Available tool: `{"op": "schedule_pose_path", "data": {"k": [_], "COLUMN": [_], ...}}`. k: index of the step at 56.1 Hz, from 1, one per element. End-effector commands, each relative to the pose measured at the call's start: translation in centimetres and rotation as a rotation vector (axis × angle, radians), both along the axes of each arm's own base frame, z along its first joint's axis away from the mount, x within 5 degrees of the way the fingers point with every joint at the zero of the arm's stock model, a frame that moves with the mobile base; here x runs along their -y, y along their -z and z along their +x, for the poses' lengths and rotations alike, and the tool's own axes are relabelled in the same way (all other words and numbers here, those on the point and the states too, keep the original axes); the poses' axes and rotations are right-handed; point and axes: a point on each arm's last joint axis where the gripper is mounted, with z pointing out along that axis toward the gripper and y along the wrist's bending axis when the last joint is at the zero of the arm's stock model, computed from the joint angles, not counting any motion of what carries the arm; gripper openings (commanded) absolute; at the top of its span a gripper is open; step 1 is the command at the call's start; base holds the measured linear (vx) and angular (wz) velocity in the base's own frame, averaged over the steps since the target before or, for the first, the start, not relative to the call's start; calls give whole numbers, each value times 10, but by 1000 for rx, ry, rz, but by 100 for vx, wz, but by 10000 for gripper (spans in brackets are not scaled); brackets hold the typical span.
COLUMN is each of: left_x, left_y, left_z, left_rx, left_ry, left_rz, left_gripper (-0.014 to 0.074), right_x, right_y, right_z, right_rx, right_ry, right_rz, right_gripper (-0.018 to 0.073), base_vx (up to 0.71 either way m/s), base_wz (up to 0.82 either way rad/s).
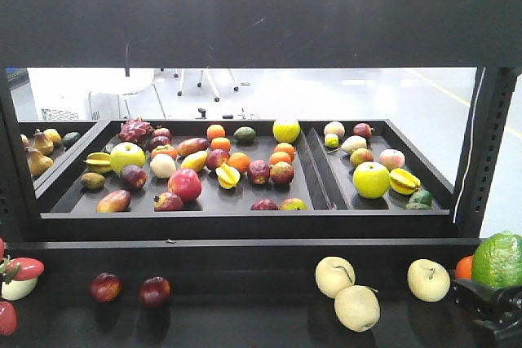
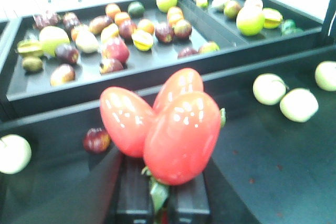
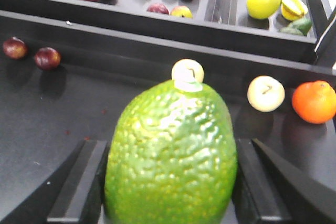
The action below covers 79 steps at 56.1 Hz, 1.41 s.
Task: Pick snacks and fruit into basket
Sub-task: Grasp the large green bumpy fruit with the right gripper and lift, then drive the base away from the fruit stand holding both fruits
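Two hands (image 2: 161, 199) (image 3: 167, 184), seemingly snug around fruit (image 2: 178, 135) (image 3: 173, 145)

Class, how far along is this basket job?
Done: nothing visible; no basket or snacks in view. Held: left gripper grips glossy red oval fruits, right gripper a bumpy green fruit. Remaining: pale cream round fruits, dark red round fruits, an orange fruit on the black shelf.

Bumpy green fruit (image 3: 170, 156), glossy red fruit (image 2: 173, 124): both gripped.
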Motion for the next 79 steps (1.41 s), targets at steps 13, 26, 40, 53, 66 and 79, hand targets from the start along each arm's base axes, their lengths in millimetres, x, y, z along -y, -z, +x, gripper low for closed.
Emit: {"op": "schedule_pose_path", "data": {"k": [13, 26, 40, 53, 66, 79], "left_x": [-3, -3, -3, -3, -3, -3], "left_y": [-17, -17, -17, -17, -17, -17], "left_z": [0, 0, 0, 0, 0, 0], "left_rx": [104, 104, 104, 104, 103, 103], "left_ry": [-34, -34, -34, -34, -34, -34], "left_rz": [-26, -26, -26, -26, -26, -26], "left_gripper": [0, 0, 0, 0, 0, 0], "right_x": [0, 0, 0, 0, 0, 0], "right_y": [-18, -18, -18, -18, -18, -18], "right_z": [1, 1, 1, 1, 1, 1], "right_rx": [121, 121, 121, 121, 121, 121], "right_ry": [-13, -13, -13, -13, -13, -13], "right_rz": [10, 10, 10, 10, 10, 10], "right_gripper": [-8, -8, -8, -8, -8, -8], "base_vx": [0, 0, 0, 0, -1, -4], "base_wz": [0, 0, 0, 0, -6, -15]}}
